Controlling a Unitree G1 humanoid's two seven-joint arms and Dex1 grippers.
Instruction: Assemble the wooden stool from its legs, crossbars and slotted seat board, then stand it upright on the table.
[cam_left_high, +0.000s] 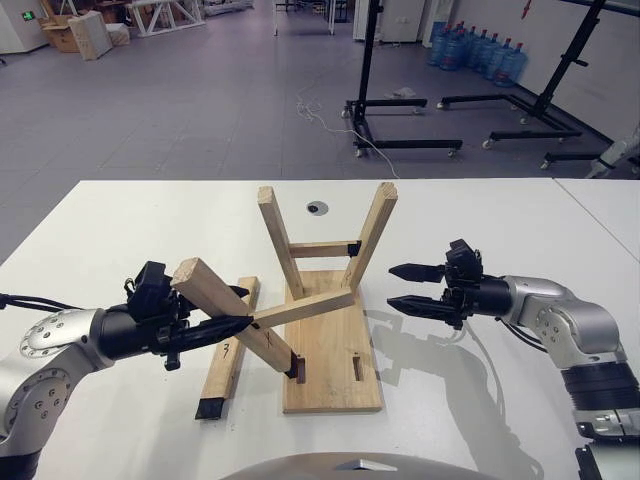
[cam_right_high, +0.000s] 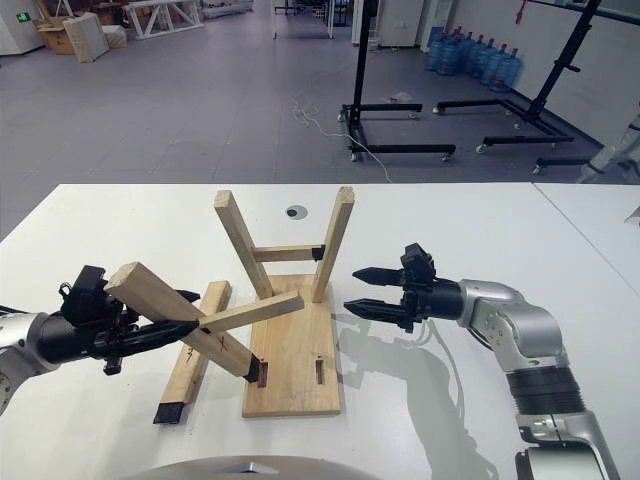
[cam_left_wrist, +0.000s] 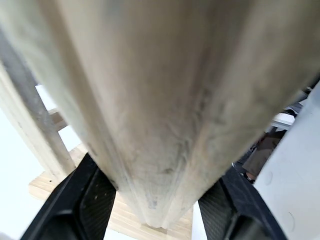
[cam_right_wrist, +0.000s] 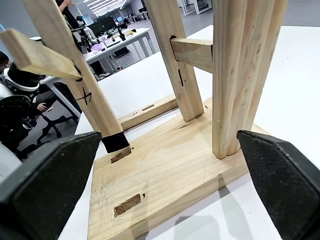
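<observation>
- My left tool (cam_left_high: 228, 312) pinches the tilted leg (cam_left_high: 208, 288). Its dark lower end meets the seat board (cam_left_high: 330, 392) at the near-left slot, but I cannot tell whether it is fully seated.
- A loose leg (cam_left_high: 224, 365) lies flat on the desk (cam_left_high: 120, 220), just beside the board's left edge and not yet fitted.
- The held leg's crossbar (cam_left_high: 305, 307) reaches toward the standing pair.
- The board lies flat with its slots up, and the near-right slot (cam_left_high: 357, 368) is empty.
- The far-left leg (cam_left_high: 278, 240) and far-right leg (cam_left_high: 370, 235) stand in the board, joined by a short crossbar (cam_left_high: 320, 248). I judge that half done.
- My right tool (cam_left_high: 420, 288) hovers spread and empty, near the far-right leg.
- What is left is seating two legs and then flipping the stool upright.
</observation>
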